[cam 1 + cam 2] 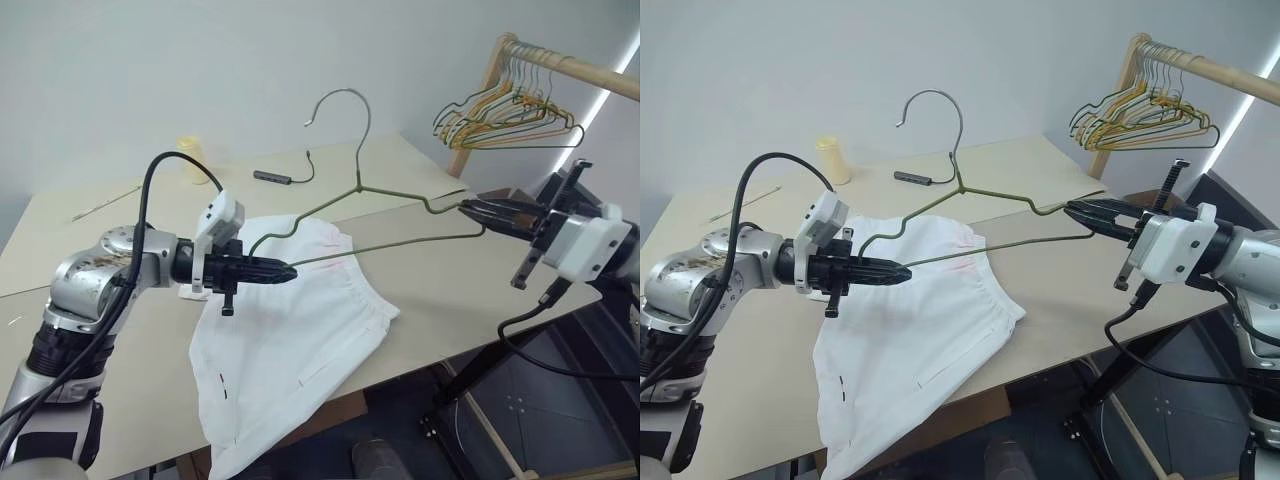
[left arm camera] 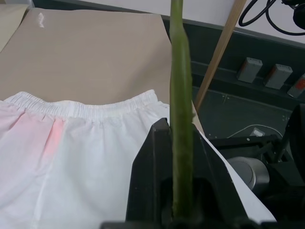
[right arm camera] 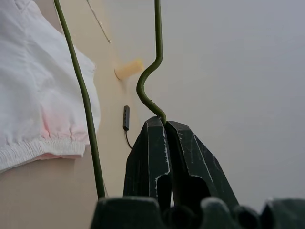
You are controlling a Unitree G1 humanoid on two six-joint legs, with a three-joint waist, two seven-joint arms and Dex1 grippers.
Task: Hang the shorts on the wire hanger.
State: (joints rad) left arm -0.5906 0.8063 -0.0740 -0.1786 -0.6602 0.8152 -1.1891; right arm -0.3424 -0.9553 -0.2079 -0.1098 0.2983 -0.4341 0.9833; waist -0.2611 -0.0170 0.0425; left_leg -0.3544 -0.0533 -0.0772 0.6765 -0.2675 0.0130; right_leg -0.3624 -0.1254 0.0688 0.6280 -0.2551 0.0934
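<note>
The wire hanger (image 1: 359, 150) is held up over the table between both grippers, hook upward. My left gripper (image 1: 288, 270) is shut on the left end of its lower bar, and the wire (image 2: 181, 95) runs between the black fingers (image 2: 152, 167). My right gripper (image 1: 470, 210) is shut on the notched right shoulder (image 3: 147, 81). The white shorts (image 1: 290, 330) lie flat on the table beneath the hanger. Their waistband (image 2: 86, 107) faces the right side, and their legs hang over the front edge.
A wooden rail (image 1: 560, 62) at the back right carries several coloured hangers (image 1: 510, 115). A yellow cup (image 1: 195, 160) and a small dark device with a cable (image 1: 272, 177) sit at the back of the beige table (image 1: 440, 290). The table's front edge drops to the floor.
</note>
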